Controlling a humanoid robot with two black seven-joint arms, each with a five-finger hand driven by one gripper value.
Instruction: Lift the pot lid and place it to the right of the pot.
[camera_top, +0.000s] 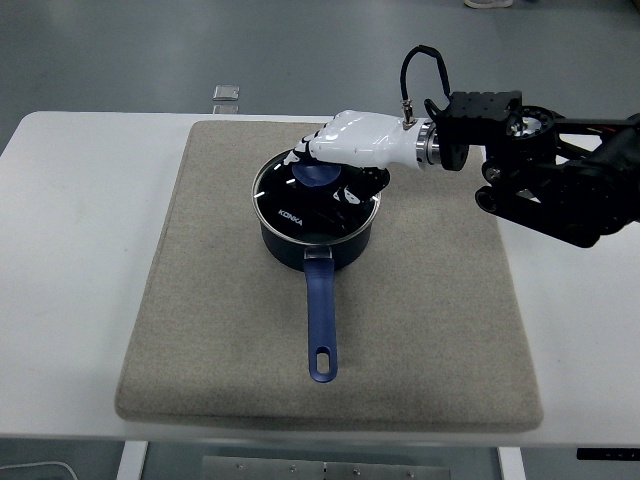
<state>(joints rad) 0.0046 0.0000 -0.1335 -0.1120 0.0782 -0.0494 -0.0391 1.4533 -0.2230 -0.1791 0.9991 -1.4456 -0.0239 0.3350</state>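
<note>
Right hand (345, 150) directly above lid (313, 196), fingers curled round blue knob (320, 175). Lid on pot (318, 235), mid mat (200, 300). Bare mat right of pot, on arm's own side. Pot handle points toward near edge.

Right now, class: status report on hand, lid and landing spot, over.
Right hand shut on lid knob. Lid flat on pot. Mat right of pot bare.
</note>
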